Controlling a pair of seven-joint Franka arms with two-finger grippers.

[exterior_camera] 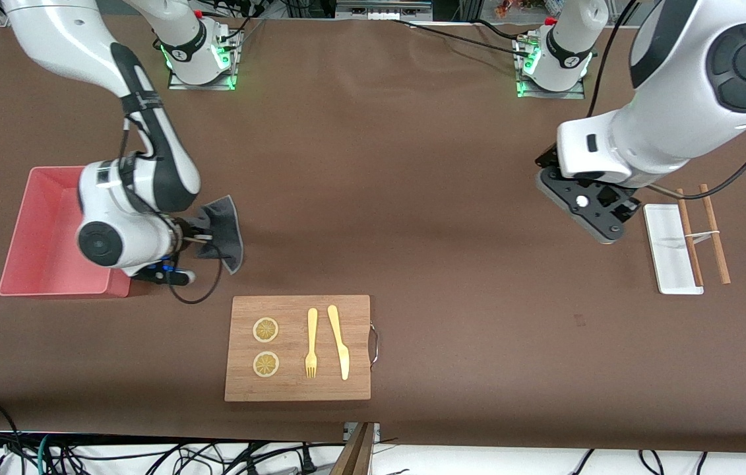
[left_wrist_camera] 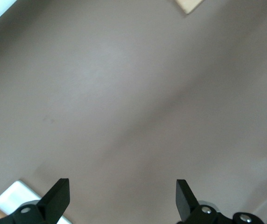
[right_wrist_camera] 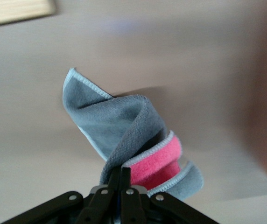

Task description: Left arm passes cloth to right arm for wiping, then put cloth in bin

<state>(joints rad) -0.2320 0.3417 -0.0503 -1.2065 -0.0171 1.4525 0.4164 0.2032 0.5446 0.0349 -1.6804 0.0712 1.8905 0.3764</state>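
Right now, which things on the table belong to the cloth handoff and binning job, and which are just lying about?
Job:
- dark-grey fabric cloth, pinched in the shut right gripper beside the bin
- pink rectangular plastic bin
- left gripper, open, empty, over bare table near the tray

Lying about:
- wooden cutting board with two lemon slices, yellow fork, yellow knife
- flat white tray
- wooden sticks

We read this as a robotics lab, prob. a test bench: two white robot arms (exterior_camera: 142,198) (exterior_camera: 663,125) bolted on metal base plates w/ green lights, a brown sheet-covered table (exterior_camera: 412,218), loose black cables (exterior_camera: 148,458) along its edge, props staged on a rectangular wooden cutting board (exterior_camera: 298,348).
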